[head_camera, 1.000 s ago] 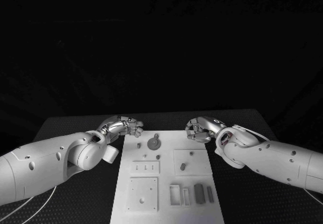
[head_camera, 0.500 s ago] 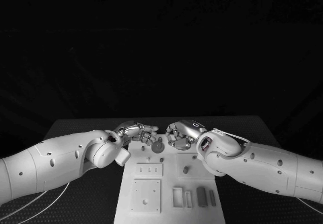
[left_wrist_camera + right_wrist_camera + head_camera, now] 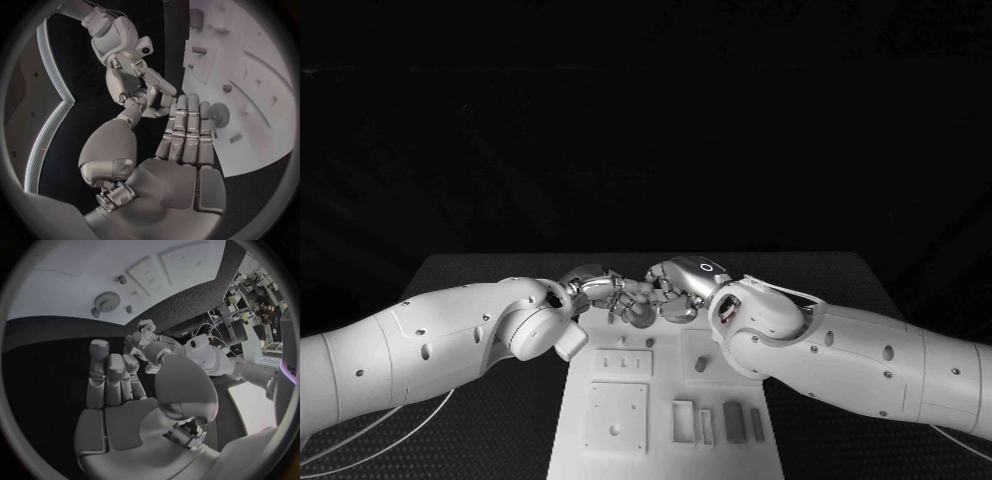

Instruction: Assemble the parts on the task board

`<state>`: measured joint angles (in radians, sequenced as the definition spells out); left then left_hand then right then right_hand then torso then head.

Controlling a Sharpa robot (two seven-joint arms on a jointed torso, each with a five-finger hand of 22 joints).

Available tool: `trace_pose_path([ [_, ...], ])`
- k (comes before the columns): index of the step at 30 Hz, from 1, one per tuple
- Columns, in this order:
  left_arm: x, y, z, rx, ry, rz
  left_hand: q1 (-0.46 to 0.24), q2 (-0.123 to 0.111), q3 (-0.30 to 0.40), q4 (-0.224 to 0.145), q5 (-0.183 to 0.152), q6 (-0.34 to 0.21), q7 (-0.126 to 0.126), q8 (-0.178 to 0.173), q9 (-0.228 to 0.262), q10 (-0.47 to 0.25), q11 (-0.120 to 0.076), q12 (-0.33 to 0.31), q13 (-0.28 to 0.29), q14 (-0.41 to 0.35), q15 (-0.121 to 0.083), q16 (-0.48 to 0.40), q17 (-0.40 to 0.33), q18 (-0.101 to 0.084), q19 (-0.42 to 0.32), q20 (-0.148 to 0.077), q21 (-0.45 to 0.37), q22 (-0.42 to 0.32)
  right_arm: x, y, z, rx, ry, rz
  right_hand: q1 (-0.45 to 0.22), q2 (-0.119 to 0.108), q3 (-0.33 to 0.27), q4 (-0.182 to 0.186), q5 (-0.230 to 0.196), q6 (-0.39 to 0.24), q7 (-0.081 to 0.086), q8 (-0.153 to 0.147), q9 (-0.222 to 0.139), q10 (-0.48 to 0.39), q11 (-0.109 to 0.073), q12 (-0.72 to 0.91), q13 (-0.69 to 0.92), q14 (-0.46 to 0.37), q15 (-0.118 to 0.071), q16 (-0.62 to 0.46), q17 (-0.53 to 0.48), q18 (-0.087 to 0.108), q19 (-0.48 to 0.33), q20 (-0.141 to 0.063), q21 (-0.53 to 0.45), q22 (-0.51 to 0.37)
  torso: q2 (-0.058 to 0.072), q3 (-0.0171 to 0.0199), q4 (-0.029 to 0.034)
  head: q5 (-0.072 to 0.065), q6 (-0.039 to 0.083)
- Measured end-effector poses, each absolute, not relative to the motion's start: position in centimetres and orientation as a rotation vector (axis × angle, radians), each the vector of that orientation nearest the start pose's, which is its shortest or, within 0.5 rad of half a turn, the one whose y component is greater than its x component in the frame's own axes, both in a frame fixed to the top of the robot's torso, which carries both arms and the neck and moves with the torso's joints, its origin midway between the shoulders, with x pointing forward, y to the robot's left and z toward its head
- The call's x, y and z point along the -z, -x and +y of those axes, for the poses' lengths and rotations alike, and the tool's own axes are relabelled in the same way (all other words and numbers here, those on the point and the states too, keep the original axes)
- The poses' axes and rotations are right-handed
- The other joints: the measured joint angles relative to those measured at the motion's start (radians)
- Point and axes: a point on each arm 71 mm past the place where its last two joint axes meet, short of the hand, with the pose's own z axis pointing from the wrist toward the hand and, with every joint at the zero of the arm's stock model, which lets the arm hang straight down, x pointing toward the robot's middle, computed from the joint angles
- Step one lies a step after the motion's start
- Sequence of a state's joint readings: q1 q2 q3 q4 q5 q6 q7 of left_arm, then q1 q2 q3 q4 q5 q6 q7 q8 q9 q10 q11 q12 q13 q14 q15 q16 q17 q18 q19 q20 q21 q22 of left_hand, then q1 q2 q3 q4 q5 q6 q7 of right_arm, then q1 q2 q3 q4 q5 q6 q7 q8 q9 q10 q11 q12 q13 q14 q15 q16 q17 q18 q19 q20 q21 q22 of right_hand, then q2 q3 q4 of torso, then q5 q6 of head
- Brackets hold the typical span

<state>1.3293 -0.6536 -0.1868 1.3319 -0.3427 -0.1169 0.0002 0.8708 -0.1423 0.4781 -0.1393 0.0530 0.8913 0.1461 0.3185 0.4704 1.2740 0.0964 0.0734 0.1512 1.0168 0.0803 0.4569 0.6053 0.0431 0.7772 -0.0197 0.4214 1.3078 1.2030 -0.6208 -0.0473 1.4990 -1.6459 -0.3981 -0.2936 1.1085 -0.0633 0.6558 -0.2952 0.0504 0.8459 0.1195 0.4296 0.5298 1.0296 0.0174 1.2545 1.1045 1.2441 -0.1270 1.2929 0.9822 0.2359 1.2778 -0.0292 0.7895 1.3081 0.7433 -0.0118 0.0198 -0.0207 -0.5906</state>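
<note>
The white task board lies lengthwise down the middle of the table. At its far end sits a round grey gear, which shows again in the two wrist views. My left hand and right hand meet just beyond the gear, nearly touching. The left hand's fingers lie straight and side by side, their tips next to the gear, with nothing in them. The right hand's fingers also stretch out and hold nothing. Each wrist view also shows the other hand.
On the board are a small grey peg, two dark blocks lying flat, a slotted holder and two raised square plates. Black table lies on both sides; both forearms cross the board's edges.
Both arms have swung inward over the board's far end, so the hands that stood apart on either side of the gear now meet beside it.
</note>
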Motion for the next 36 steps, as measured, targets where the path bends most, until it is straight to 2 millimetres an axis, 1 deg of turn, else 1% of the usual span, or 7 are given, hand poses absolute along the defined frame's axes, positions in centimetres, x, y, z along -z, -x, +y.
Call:
trace_pose_path([
  [12,20.0,-51.7,15.7,1.198,0.706,2.021,-0.004,0.015,-0.006,-0.006,0.000,0.023,-0.009,0.010,0.000,0.014,-0.014,0.006,0.006,0.003,-0.003,0.004,0.006,0.000,0.000,0.000,0.004,0.000,17.6,-47.9,-9.3,-0.633,0.266,1.535,-0.004,-0.004,0.004,0.001,0.000,0.005,-0.005,0.000,0.000,0.004,-0.003,0.000,-0.001,0.006,-0.001,0.000,0.000,-0.001,0.005,-0.002,0.000,0.000,0.000,0.0002,-0.0007,0.000,-0.006],
  [17,20.0,-51.7,15.7,1.196,0.705,2.023,0.005,0.034,-0.003,-0.010,0.000,0.024,-0.009,0.010,0.000,0.015,-0.014,0.006,0.008,0.007,-0.007,0.004,0.007,0.000,0.000,0.000,0.004,0.000,17.6,-47.9,-9.1,-0.634,0.269,1.536,-0.004,-0.004,0.008,0.003,0.000,0.005,-0.005,0.000,0.000,0.005,-0.005,0.000,-0.002,0.008,-0.001,0.000,-0.001,-0.001,0.007,-0.003,0.000,0.000,0.000,0.0005,-0.0008,0.000,-0.006],
  [22,20.1,-51.6,15.7,1.195,0.708,2.024,0.012,0.042,0.001,-0.014,0.000,0.027,-0.012,0.010,0.000,0.021,-0.015,0.006,0.009,0.007,-0.007,0.004,0.007,-0.005,0.004,-0.004,0.004,0.000,17.7,-47.9,-8.9,-0.633,0.272,1.538,-0.004,-0.004,0.008,0.003,0.000,0.006,-0.006,0.000,0.001,0.007,-0.007,0.000,-0.002,0.011,-0.001,0.000,-0.001,-0.001,0.007,-0.003,0.000,0.000,0.000,0.0005,-0.0007,-0.001,-0.007],
  [23,20.1,-51.6,15.8,1.195,0.709,2.024,0.015,0.054,0.004,-0.017,0.000,0.029,-0.010,0.010,0.000,0.022,-0.014,0.006,0.009,0.007,-0.007,0.004,0.007,-0.005,0.004,-0.004,0.004,0.000,17.7,-47.9,-8.9,-0.632,0.272,1.539,-0.004,-0.004,0.008,0.003,0.000,0.006,-0.006,0.000,0.001,0.007,-0.007,0.000,-0.002,0.011,-0.001,0.000,-0.001,-0.001,0.008,-0.002,0.000,0.000,0.000,0.0005,-0.0005,-0.001,-0.007],
  [27,20.2,-51.6,15.8,1.195,0.710,2.025,0.032,0.071,0.011,-0.033,0.000,0.036,-0.014,0.010,-0.002,0.025,-0.018,0.006,0.010,0.007,-0.007,0.004,0.008,-0.005,0.004,-0.004,0.004,0.000,17.8,-47.9,-8.9,-0.632,0.272,1.540,-0.004,-0.004,0.008,0.003,0.000,0.006,-0.006,0.000,0.002,0.007,-0.007,0.000,-0.002,0.011,-0.001,0.000,-0.001,-0.001,0.008,-0.002,0.000,0.000,0.000,0.0005,-0.0003,-0.002,-0.008],
  [31,20.2,-51.6,15.7,1.195,0.711,2.025,0.056,0.105,0.029,-0.051,0.000,0.046,-0.017,0.015,-0.002,0.038,-0.023,0.011,0.014,0.007,-0.007,0.004,0.009,-0.005,0.004,-0.003,0.008,0.000,17.8,-47.9,-8.8,-0.632,0.272,1.539,-0.004,-0.004,0.008,0.003,0.000,0.006,-0.006,0.000,0.002,0.007,-0.007,0.000,-0.002,0.012,-0.001,0.000,-0.001,-0.001,0.008,-0.002,0.000,0.000,0.000,0.0005,-0.0002,-0.003,-0.009],
  [36,20.2,-51.7,15.8,1.191,0.714,2.024,0.076,0.125,0.062,-0.057,0.000,0.059,-0.022,0.018,-0.003,0.049,-0.027,0.011,0.017,0.007,-0.007,0.008,0.010,-0.005,0.004,-0.003,0.008,0.000,17.8,-47.8,-8.8,-0.634,0.272,1.540,-0.004,-0.004,0.014,0.003,0.000,0.006,-0.006,0.000,0.000,0.007,-0.007,-0.004,-0.002,0.012,-0.001,0.000,-0.001,-0.001,0.008,-0.001,0.000,0.000,0.000,0.0005,-0.0003,-0.003,-0.011],
])
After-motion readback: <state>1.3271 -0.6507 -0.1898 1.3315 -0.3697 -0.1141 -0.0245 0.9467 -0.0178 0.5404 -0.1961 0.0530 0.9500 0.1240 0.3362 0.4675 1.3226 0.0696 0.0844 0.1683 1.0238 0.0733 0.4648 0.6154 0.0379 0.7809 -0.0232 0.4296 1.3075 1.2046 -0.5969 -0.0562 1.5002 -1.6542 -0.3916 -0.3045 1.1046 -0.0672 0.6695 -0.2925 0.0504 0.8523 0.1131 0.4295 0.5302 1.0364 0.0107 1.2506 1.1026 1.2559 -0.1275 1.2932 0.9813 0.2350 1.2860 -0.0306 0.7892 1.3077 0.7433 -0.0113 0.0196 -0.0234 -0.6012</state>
